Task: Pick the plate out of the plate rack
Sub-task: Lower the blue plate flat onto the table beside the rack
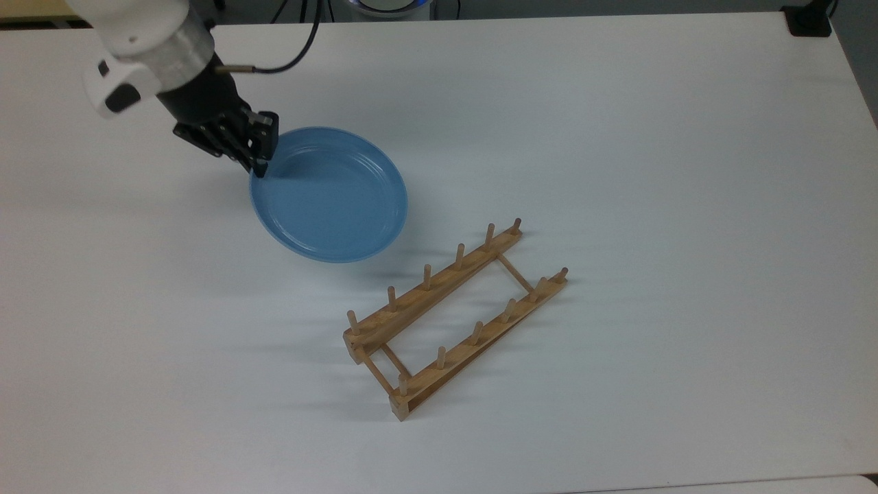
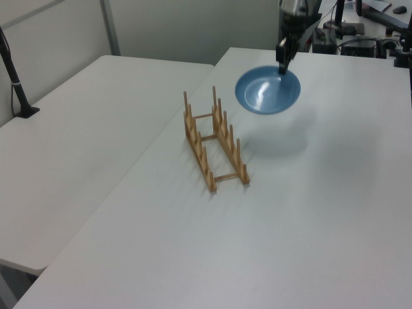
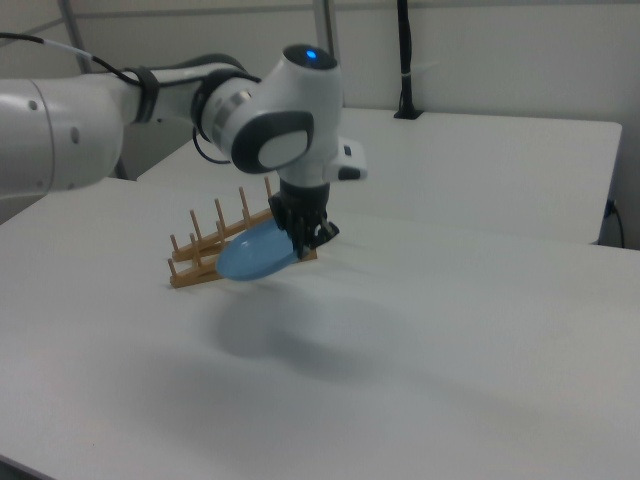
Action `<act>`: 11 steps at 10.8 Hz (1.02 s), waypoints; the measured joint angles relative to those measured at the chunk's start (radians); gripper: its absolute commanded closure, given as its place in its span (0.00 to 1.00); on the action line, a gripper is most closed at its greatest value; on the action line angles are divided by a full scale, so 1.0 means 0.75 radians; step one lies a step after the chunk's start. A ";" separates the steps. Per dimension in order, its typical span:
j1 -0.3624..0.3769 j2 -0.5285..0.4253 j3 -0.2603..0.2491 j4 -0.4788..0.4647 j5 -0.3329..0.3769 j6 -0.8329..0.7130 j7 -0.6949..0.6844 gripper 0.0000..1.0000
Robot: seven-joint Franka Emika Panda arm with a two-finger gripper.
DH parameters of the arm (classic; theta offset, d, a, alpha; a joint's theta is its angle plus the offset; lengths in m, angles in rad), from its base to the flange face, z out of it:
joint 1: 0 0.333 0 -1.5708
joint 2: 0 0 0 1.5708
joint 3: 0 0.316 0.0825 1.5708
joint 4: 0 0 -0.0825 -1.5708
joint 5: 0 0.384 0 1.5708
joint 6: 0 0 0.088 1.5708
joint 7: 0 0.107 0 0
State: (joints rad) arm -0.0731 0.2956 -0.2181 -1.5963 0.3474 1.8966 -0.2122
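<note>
The light-blue plate (image 1: 329, 194) (image 2: 267, 90) (image 3: 255, 256) hangs in the air, nearly level with its hollow side up, clear of the rack. My gripper (image 1: 259, 167) (image 2: 281, 66) (image 3: 306, 240) is shut on the plate's rim at the top view's left. The wooden plate rack (image 1: 453, 312) (image 2: 214, 142) (image 3: 215, 245) stands on the white table with no plate between its pegs. It lies to the lower right of the plate in the top view. In the right view the plate hides part of the rack's near end.
The white table (image 1: 651, 171) stretches wide around the rack. A second white table (image 2: 71, 135) adjoins it at the left view's left. A black clamp (image 1: 809, 20) sits at the top view's far right corner, and a black post (image 2: 16, 80) stands at the left view's left edge.
</note>
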 measured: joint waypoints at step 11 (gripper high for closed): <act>0.017 0.240 -0.003 -0.062 0.080 0.129 -0.157 0.68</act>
State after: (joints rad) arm -0.0602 0.4754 -0.2206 -1.6429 0.4076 1.9932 -0.3296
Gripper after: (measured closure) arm 0.925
